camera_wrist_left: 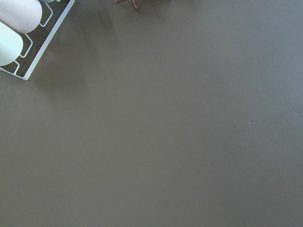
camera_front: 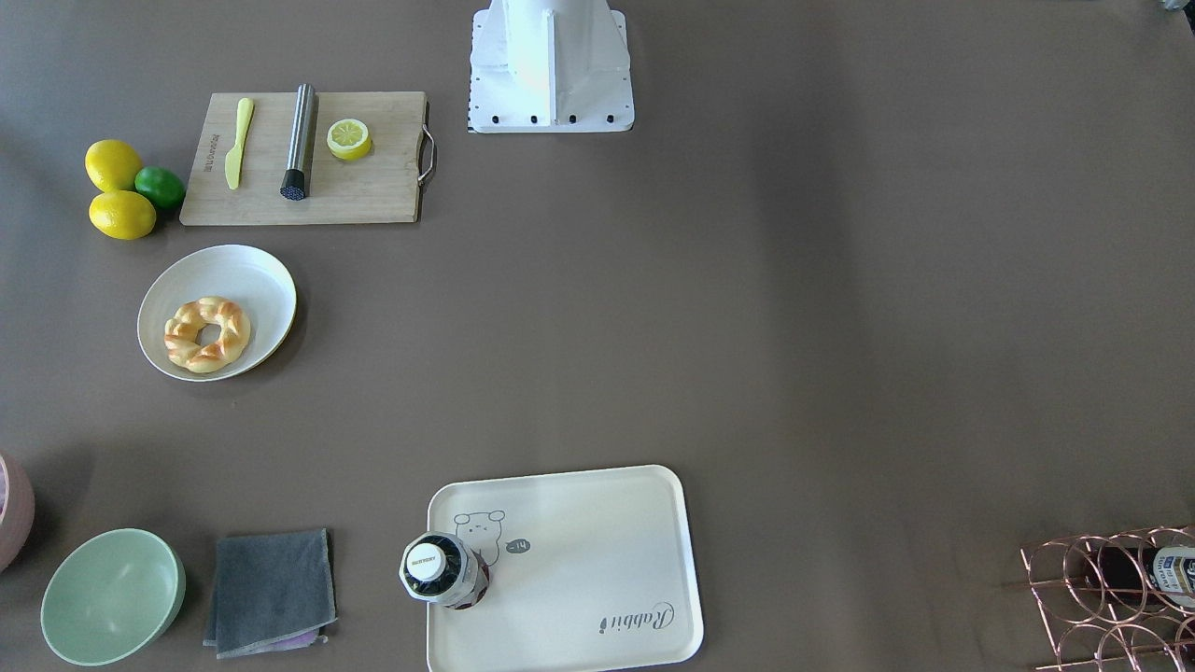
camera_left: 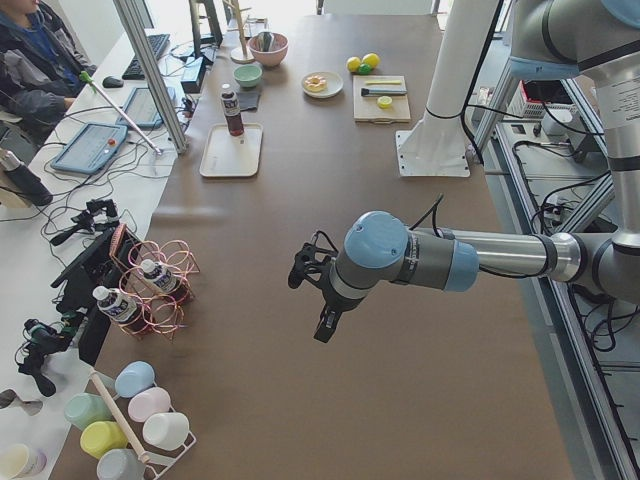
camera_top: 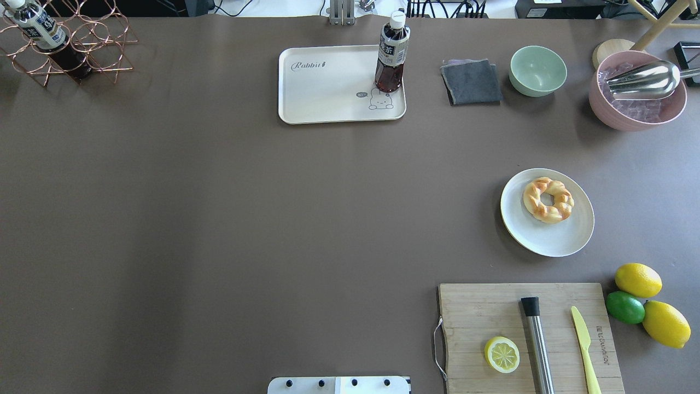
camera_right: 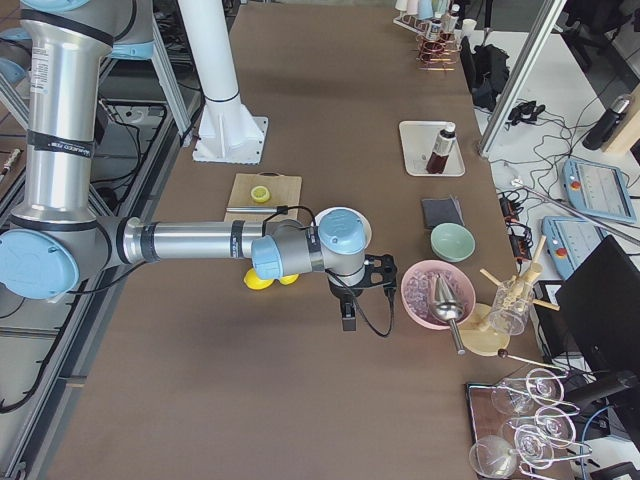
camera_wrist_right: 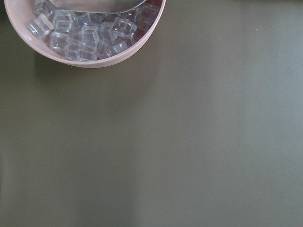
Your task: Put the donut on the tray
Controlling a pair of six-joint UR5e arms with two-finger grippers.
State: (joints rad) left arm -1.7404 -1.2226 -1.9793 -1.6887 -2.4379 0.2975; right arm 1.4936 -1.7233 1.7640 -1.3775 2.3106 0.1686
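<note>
The donut (camera_front: 207, 334) is a braided golden ring lying on a round white plate (camera_front: 252, 271). It also shows in the overhead view (camera_top: 548, 200) on the robot's right side. The cream tray (camera_front: 579, 560) lies at the table's far edge from the robot (camera_top: 328, 82), with a dark drink bottle (camera_top: 391, 54) standing on its bear corner. The left gripper (camera_left: 323, 332) hangs over bare table, far off past the wire rack. The right gripper (camera_right: 348, 320) hangs beside the pink ice bowl (camera_right: 437, 293). I cannot tell whether either is open or shut.
A wooden cutting board (camera_top: 481, 306) carries a lemon half-slice (camera_top: 501, 354), a metal rod and a yellow knife. Two lemons and a lime (camera_top: 625, 307) lie beside it. A green bowl (camera_top: 537, 70), a grey cloth (camera_top: 471, 82) and a copper wire rack (camera_top: 82, 49) stand along the far edge.
</note>
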